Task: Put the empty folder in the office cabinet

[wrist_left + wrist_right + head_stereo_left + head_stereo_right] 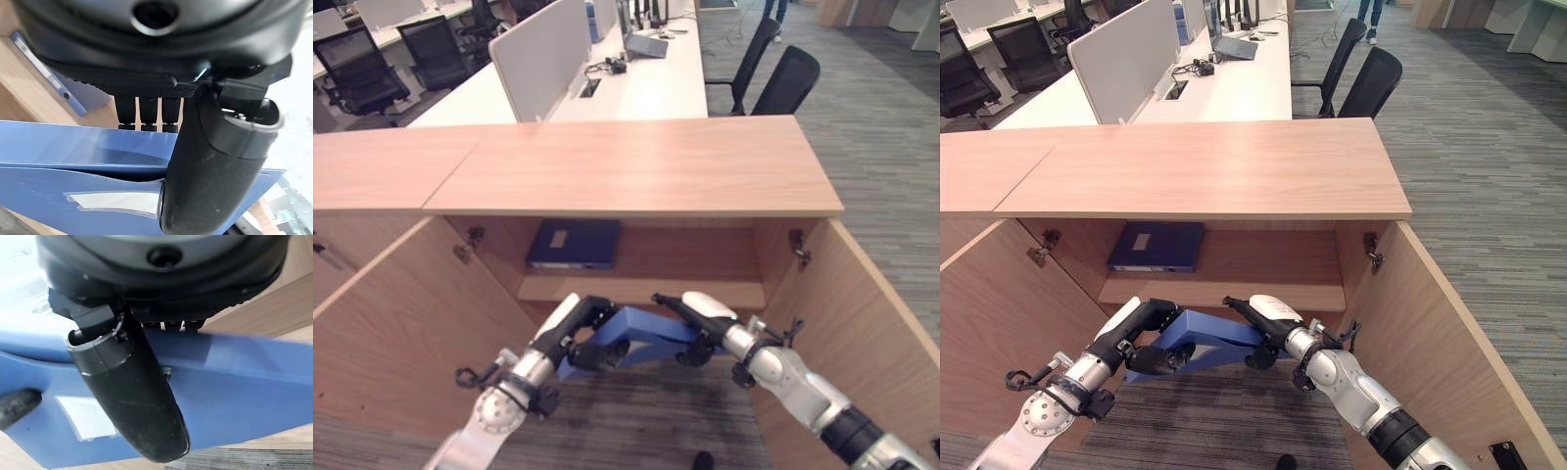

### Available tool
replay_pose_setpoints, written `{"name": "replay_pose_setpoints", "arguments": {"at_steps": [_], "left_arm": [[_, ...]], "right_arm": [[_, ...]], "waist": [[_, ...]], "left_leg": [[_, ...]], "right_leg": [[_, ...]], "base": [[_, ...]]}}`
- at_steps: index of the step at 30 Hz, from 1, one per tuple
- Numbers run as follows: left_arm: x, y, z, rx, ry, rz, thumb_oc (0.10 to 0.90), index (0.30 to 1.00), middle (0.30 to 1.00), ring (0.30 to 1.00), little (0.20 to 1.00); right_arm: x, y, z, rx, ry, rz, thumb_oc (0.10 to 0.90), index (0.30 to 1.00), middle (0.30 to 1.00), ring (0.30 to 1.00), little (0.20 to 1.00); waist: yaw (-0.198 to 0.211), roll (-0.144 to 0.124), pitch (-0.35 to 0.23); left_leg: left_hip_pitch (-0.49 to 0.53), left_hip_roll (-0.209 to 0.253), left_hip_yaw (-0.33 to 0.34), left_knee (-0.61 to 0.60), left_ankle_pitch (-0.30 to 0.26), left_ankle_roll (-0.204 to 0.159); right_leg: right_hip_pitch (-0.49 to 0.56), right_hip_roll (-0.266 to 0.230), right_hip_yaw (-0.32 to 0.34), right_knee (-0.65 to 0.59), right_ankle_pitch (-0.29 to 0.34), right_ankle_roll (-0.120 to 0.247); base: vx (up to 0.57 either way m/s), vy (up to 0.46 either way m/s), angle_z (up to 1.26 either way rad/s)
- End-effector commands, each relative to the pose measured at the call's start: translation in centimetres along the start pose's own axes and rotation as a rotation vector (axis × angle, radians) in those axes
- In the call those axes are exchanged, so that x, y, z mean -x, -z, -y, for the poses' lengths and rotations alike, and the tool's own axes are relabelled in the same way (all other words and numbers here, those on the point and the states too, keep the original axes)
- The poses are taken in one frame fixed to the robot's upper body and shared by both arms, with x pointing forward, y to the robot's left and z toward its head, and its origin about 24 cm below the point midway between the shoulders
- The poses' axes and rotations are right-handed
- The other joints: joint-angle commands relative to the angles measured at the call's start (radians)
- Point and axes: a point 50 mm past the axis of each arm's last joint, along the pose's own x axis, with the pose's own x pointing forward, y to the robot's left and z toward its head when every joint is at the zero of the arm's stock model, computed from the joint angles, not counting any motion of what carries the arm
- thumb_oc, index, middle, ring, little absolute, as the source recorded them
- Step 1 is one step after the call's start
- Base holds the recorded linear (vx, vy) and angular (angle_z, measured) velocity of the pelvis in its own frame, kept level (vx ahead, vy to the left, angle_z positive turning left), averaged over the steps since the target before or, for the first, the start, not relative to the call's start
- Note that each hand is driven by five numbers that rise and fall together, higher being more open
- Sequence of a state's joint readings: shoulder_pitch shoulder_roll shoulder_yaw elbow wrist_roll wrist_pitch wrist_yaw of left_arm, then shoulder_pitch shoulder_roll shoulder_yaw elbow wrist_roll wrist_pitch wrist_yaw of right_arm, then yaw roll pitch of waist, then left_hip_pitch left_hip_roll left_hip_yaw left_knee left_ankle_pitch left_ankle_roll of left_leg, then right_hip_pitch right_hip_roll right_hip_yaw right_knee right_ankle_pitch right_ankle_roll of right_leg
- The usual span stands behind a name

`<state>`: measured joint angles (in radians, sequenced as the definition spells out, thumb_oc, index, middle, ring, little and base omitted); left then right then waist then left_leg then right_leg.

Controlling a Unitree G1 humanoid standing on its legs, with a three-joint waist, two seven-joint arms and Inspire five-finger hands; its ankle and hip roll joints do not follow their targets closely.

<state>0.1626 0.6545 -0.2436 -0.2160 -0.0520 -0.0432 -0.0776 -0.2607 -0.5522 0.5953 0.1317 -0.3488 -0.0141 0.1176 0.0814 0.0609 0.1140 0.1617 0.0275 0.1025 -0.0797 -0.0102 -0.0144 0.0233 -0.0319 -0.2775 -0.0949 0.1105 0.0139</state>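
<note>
The left hand (576, 328) clamps fingers around the blue folder (641, 335) at the open cabinet (636, 166)'s six o'clock.

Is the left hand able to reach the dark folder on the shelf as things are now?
Probably not: the left hand grips the blue folder, so it is busy. The doors are open toward me.

At my 12 o'clock a white desk (651, 88) carries a divider (543, 54) at 11 and a laptop (644, 43) at 12. Two black chairs (773, 73) stand at 1 o'clock, more chairs (357, 64) at 10. Grey carpet (881, 147) at 2 o'clock. A person's legs (773, 15) show far off at 1.
</note>
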Motion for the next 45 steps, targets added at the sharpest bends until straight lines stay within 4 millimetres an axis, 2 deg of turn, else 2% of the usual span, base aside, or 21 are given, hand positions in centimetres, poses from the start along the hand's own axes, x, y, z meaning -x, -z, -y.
{"name": "replay_pose_setpoints", "arguments": {"at_steps": [1, 4, 5, 6, 8, 9, 10, 15, 27, 28, 29, 32, 35, 36, 39, 41, 42, 43, 44, 45], "left_arm": [[-1.5, -8.3, -1.0, 0.085, -0.011, 0.461, 0.4, 0.3, 0.3, 0.3, 0.3], [-1.8, -9.2, -0.7, 0.162, -0.008, 0.508, 0.4, 0.3, 0.3, 0.3, 0.3], [-1.8, -9.2, -0.7, 0.163, -0.008, 0.508, 0.4, 0.3, 0.3, 0.3, 0.3], [-1.9, -9.6, -0.5, 0.201, -0.004, 0.531, 0.4, 0.3, 0.3, 0.3, 0.3], [-1.9, -10.0, -0.4, 0.246, 0.011, 0.552, 0.4, 0.3, 0.3, 0.3, 0.3], [-1.9, -10.2, -0.3, 0.272, 0.022, 0.562, 0.4, 0.3, 0.3, 0.3, 0.3], [-1.8, -10.3, -0.2, 0.296, 0.031, 0.569, 0.4, 0.3, 0.3, 0.3, 0.3], [-1.7, -10.7, 0.1, 0.364, 0.067, 0.589, 0.4, 0.3, 0.3, 0.3, 0.3], [-1.8, -10.4, 0.6, 0.389, 0.116, 0.566, 0.4, 0.3, 0.3, 0.3, 0.3], [-1.9, -10.0, 0.7, 0.382, 0.119, 0.544, 0.497, 0.446, 0.446, 0.446, 0.446], [-1.9, -9.8, 0.7, 0.376, 0.12, 0.53, 0.541, 0.512, 0.512, 0.512, 0.512], [-1.9, -9.0, 1.0, 0.387, 0.125, 0.488, 0.568, 0.552, 0.552, 0.552, 0.552], [-1.9, -8.1, 1.2, 0.408, 0.131, 0.447, 0.8, 0.9, 0.9, 0.9, 0.9], [-1.9, -7.4, 1.3, 0.416, 0.127, 0.41, 0.8, 0.9, 0.9, 0.9, 0.9], [-1.4, -0.6, 2.6, 0.433, 0.09, 0.062, 0.8, 0.9, 0.9, 0.9, 0.9], [0.0, 1.4, 2.0, 0.437, 0.003, -0.03, 0.8, 0.9, 0.9, 0.9, 0.9], [0.0, 1.4, 2.0, 0.437, 0.002, -0.03, 0.8, 0.9, 0.9, 0.9, 0.9], [0.6, 2.3, 1.8, 0.443, -0.035, -0.07, 0.8, 0.9, 0.9, 0.9, 0.9], [1.8, 4.9, 2.7, 0.505, -0.099, -0.193, 0.8, 0.9, 0.9, 0.9, 0.9], [2.5, 6.5, 3.5, 0.558, -0.141, -0.274, 0.8, 0.9, 0.9, 0.9, 0.9]], "right_arm": [[-2.5, -5.5, 1.1, -0.053, 0.045, 0.242, 0.8, 0.9, 0.9, 0.9, 0.9], [-2.6, -5.4, -0.5, -0.14, -0.014, 0.23, 0.8, 0.9, 0.9, 0.9, 0.9], [-2.6, -5.3, -0.5, -0.14, -0.014, 0.23, 0.8, 0.9, 0.9, 0.9, 0.9], [-2.6, -5.1, -1.7, -0.196, -0.053, 0.214, 0.8, 0.9, 0.9, 0.9, 0.9], [-2.7, -4.9, -2.7, -0.235, -0.088, 0.197, 0.8, 0.9, 0.9, 0.9, 0.9], [-2.6, -4.7, -3.2, -0.253, -0.105, 0.186, 0.718, 0.778, 0.778, 0.778, 0.778], [-2.6, -4.6, -3.7, -0.272, -0.119, 0.177, 0.4, 0.3, 0.3, 0.3, 0.3], [-2.6, -3.8, -5.1, -0.383, -0.144, 0.128, 0.4, 0.3, 0.3, 0.3, 0.3], [-2.1, -2.9, -6.0, -0.451, -0.135, 0.082, 0.4, 0.3, 0.3, 0.3, 0.3], [-2.0, -2.6, -5.9, -0.448, -0.131, 0.074, 0.4, 0.3, 0.3, 0.3, 0.3], [-2.0, -2.5, -5.8, -0.443, -0.127, 0.071, 0.4, 0.3, 0.3, 0.3, 0.3], [-1.7, -2.3, -5.6, -0.443, -0.123, 0.063, 0.4, 0.3, 0.3, 0.3, 0.3], [-1.5, -2.0, -5.6, -0.437, -0.125, 0.055, 0.4, 0.3, 0.3, 0.3, 0.3], [-1.4, -1.7, -5.5, -0.436, -0.124, 0.045, 0.4, 0.3, 0.3, 0.3, 0.3], [0.0, 1.0, -5.3, -0.419, -0.117, -0.069, 0.4, 0.3, 0.3, 0.3, 0.3], [0.9, 2.5, -5.0, -0.401, -0.104, -0.127, 0.4, 0.3, 0.3, 0.3, 0.3], [1.0, 2.5, -5.0, -0.401, -0.104, -0.127, 0.4, 0.3, 0.3, 0.3, 0.3], [1.6, 3.3, -4.7, -0.399, -0.09, -0.157, 0.4, 0.3, 0.3, 0.3, 0.3], [2.6, 4.5, -4.4, -0.394, -0.072, -0.209, 0.4, 0.3, 0.3, 0.3, 0.3], [3.3, 5.5, -4.0, -0.383, -0.057, -0.252, 0.4, 0.3, 0.3, 0.3, 0.3]], "waist": [[-0.005, -0.052, -0.056], [-0.008, -0.053, -0.056], [-0.008, -0.053, -0.056], [-0.01, -0.054, -0.056], [-0.011, -0.054, -0.057], [-0.012, -0.055, -0.056], [-0.012, -0.055, -0.056], [-0.014, -0.056, -0.055], [-0.02, -0.053, -0.052], [-0.021, -0.052, -0.053], [-0.02, -0.051, -0.053], [-0.019, -0.05, -0.051], [-0.019, -0.049, -0.05], [-0.018, -0.049, -0.049], [-0.015, -0.043, -0.04], [-0.011, -0.041, -0.033], [-0.013, -0.042, -0.035], [-0.011, -0.042, -0.034], [-0.007, -0.044, -0.028], [-0.007, -0.044, -0.024]], "left_leg": [[-0.018, -0.002, -0.043, -0.008, -0.07, -0.029], [-0.016, -0.003, -0.044, -0.008, -0.072, -0.029], [-0.016, -0.002, -0.044, -0.008, -0.072, -0.029], [-0.015, -0.002, -0.044, -0.008, -0.072, -0.03], [-0.015, -0.002, -0.043, -0.008, -0.073, -0.03], [-0.014, -0.002, -0.043, -0.008, -0.073, -0.031], [-0.014, -0.002, -0.043, -0.008, -0.073, -0.031], [-0.012, 0.0, -0.042, -0.008, -0.071, -0.033], [-0.011, 0.003, -0.044, -0.008, -0.07, -0.038], [-0.01, 0.004, -0.044, -0.008, -0.071, -0.039], [-0.009, 0.004, -0.045, -0.008, -0.071, -0.039], [-0.007, 0.003, -0.05, -0.008, -0.07, -0.041], [-0.007, 0.004, -0.054, -0.008, -0.068, -0.042], [-0.007, 0.005, -0.054, -0.008, -0.067, -0.042], [-0.016, 0.01, -0.06, -0.008, -0.054, -0.046], [-0.018, 0.016, -0.065, -0.008, -0.05, -0.049], [-0.021, 0.015, -0.066, -0.008, -0.047, -0.049], [-0.026, 0.017, -0.07, -0.008, -0.042, -0.051], [-0.029, 0.026, -0.077, -0.008, -0.037, -0.056], [-0.032, 0.032, -0.082, -0.008, -0.031, -0.059]], "right_leg": [[0.126, -0.077, -0.015, 0.008, -0.135, 0.097], [0.128, -0.077, -0.014, 0.008, -0.137, 0.096], [0.128, -0.077, -0.014, 0.008, -0.138, 0.096], [0.129, -0.076, -0.015, 0.008, -0.139, 0.096], [0.131, -0.076, -0.016, 0.008, -0.14, 0.095], [0.132, -0.076, -0.017, 0.008, -0.14, 0.095], [0.132, -0.075, -0.017, 0.008, -0.14, 0.094], [0.133, -0.073, -0.017, 0.008, -0.141, 0.094], [0.137, -0.071, -0.018, 0.008, -0.145, 0.092], [0.138, -0.07, -0.021, 0.008, -0.146, 0.092], [0.14, -0.07, -0.021, 0.008, -0.148, 0.091], [0.145, -0.071, -0.025, 0.008, -0.15, 0.09], [0.147, -0.07, -0.028, 0.008, -0.151, 0.089], [0.148, -0.07, -0.03, 0.008, -0.152, 0.089], [0.144, -0.065, -0.039, 0.008, -0.152, 0.083], [0.143, -0.058, -0.043, 0.008, -0.156, 0.079], [0.14, -0.06, -0.045, 0.008, -0.154, 0.079], [0.136, -0.057, -0.048, 0.008, -0.155, 0.076], [0.136, -0.05, -0.053, 0.008, -0.161, 0.071], [0.134, -0.044, -0.056, 0.008, -0.165, 0.066]], "base": [[0.0, 0.0, 0.0], [0.0, 0.0, 0.0], [0.0, 0.0, 0.0], [0.0, 0.0, 0.0], [0.0, 0.0, 0.0], [0.0, 0.0, 0.0], [0.0, 0.0, 0.0], [0.0, 0.0, 0.0], [0.0, 0.0, 0.0], [0.0, 0.0, 0.0], [0.0, 0.0, 0.0], [0.01, -0.011, 0.01], [0.0, -0.006, 0.01], [0.01, -0.037, 0.02], [0.0, -0.046, 0.04], [-0.01, -0.056, 0.05], [0.0, -0.059, 0.02], [0.0, -0.093, 0.14], [0.01, -0.14, 0.2], [0.02, -0.188, 0.26]]}}
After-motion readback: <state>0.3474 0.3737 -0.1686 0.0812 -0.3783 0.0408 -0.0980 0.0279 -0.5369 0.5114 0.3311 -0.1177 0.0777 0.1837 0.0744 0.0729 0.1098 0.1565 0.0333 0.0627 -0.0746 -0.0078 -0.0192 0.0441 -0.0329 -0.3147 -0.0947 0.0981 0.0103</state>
